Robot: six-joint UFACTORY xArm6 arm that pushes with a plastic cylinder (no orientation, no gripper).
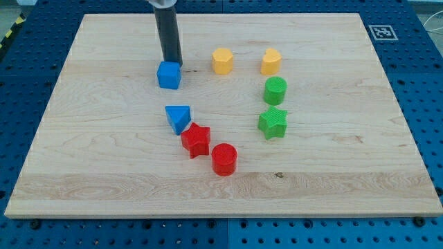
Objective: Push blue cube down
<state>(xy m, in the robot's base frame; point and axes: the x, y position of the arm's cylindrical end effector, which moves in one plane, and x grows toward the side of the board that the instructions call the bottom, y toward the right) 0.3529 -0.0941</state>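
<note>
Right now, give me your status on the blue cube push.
My tip at blue cube's top edge. Blue triangular block directly below, in the path; red star behind it.

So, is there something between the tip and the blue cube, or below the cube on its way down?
Nothing separates my tip from the blue cube; it sits at the cube's top edge. Below, toward the view's bottom, the blue triangular block lies in the path.

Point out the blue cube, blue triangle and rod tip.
blue cube (pixel 169 75): camera view, front face.
blue triangle (pixel 178 116): camera view, top face.
my tip (pixel 172 62): camera view, rod's very end, touching the cube's top edge.
</note>
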